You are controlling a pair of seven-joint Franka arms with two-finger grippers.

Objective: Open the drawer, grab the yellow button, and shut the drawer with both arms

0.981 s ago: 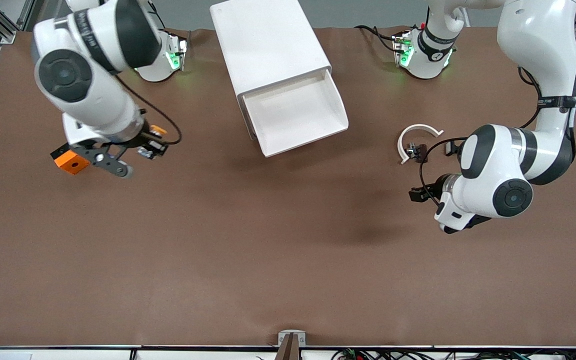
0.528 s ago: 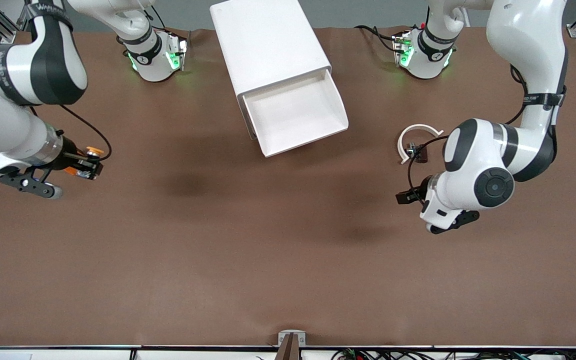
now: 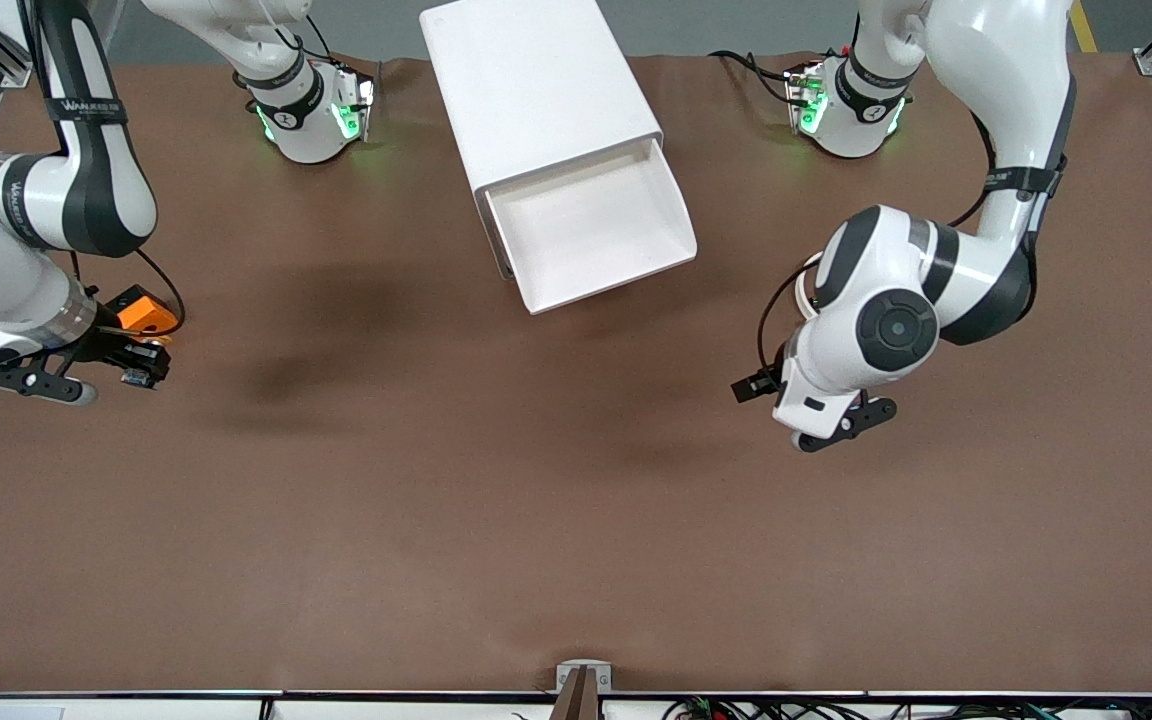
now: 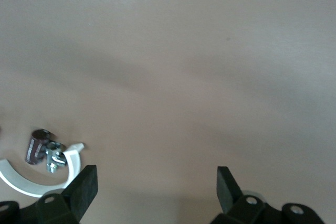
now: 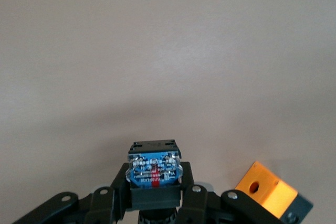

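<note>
Currently the right pincer (image 5: 155,182), over the surface (image 3: 496,520) beside the orange block (image 5: 273,195), clamps the button (image 5: 154,169) by its body: small, light, rigid, likely slippery. The left pincer (image 4: 155,192) hangs spread and empty. The drawer (image 3: 591,225) stands open

The drawer (image 3: 591,225) stood open. The right gripper (image 3: 136,365) hung beside the orange block (image 3: 144,314) on the tabletop (image 3: 496,500).
</note>
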